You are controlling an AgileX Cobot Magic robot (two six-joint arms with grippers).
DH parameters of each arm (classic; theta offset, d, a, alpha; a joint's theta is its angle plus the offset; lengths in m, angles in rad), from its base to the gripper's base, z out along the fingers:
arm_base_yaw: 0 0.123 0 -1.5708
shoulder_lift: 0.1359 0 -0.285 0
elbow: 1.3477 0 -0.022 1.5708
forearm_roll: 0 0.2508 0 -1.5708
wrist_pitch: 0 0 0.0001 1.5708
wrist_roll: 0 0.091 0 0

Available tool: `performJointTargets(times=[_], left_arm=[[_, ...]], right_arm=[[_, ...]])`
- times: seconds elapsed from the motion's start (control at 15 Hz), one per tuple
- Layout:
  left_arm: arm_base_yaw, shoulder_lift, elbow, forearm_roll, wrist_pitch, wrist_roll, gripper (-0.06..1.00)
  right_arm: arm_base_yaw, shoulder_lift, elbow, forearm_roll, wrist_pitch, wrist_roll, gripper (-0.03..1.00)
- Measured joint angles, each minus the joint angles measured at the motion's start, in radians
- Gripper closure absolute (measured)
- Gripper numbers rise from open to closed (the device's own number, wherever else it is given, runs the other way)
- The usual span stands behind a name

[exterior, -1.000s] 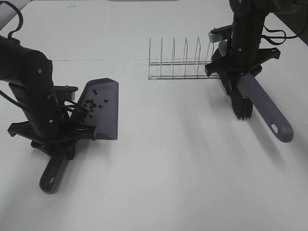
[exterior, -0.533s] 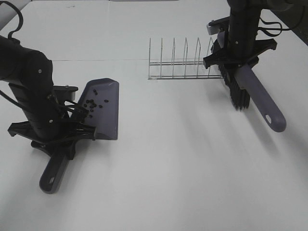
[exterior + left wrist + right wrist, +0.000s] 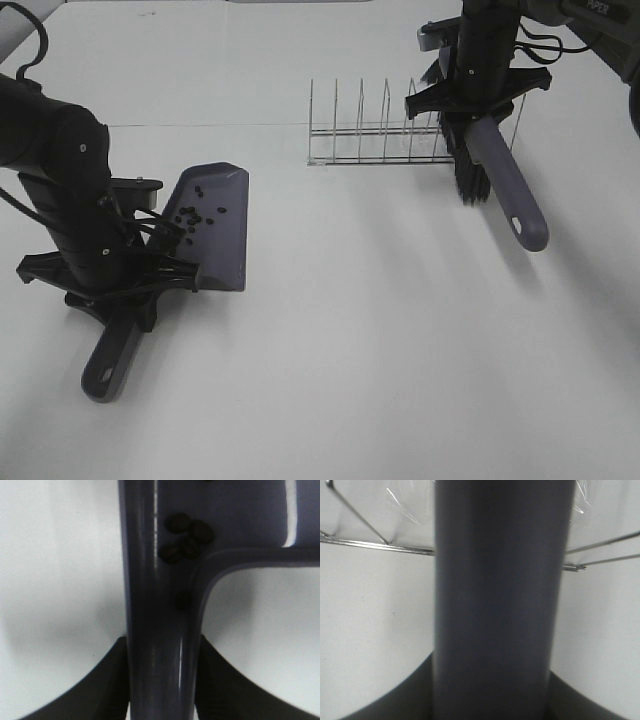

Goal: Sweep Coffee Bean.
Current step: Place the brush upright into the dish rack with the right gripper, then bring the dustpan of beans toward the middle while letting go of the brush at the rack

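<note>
since a second ago the right gripper [image 3: 478, 112] has carried the brush [image 3: 490, 165] back and up toward the wire rack [image 3: 375, 135], while the left side has not shifted. nearest, the left gripper [image 3: 120, 280] is clamped narrow on the dustpan [image 3: 215, 225] handle, which pokes toward the table's near edge; the pan is tipped with its back low, probably so the load cannot roll out. the coffee bean [image 3: 190, 214] pile sits inside the pan toward the handle end, a few crowded at the neck in the left wrist view, and no beans show on the table [image 3: 350, 330]. farthest, the right gripper is closed tight on the brush handle, bristles hanging clear of the table over the rack's right part, likely heading to park it.
</note>
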Motion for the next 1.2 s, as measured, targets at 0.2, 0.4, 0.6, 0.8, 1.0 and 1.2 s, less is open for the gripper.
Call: performJointTargets(times=[0.2, 0.4, 0.6, 0.8, 1.0, 1.2], left_arm=[[0.000, 0.000, 0.000, -0.001, 0.000, 0.003, 0.60], [0.000, 0.000, 0.000, -0.001, 0.000, 0.003, 0.60], [0.000, 0.000, 0.000, -0.001, 0.000, 0.003, 0.60], [0.000, 0.000, 0.000, -0.001, 0.000, 0.003, 0.60], [0.000, 0.000, 0.000, -0.001, 0.000, 0.004, 0.60], [0.000, 0.000, 0.000, -0.001, 0.000, 0.004, 0.60]], right_arm=[[0.000, 0.035, -0.045, -0.001, 0.014, 0.000, 0.68], [0.000, 0.036, -0.047, -0.001, 0.013, 0.005, 0.60], [0.000, 0.030, -0.048, -0.001, 0.013, 0.010, 0.31], [0.000, -0.012, -0.048, -0.009, 0.013, 0.010, 0.26], [0.000, -0.069, -0.048, -0.015, 0.013, 0.007, 0.26], [0.000, -0.133, -0.048, -0.014, 0.014, -0.005, 0.25]])
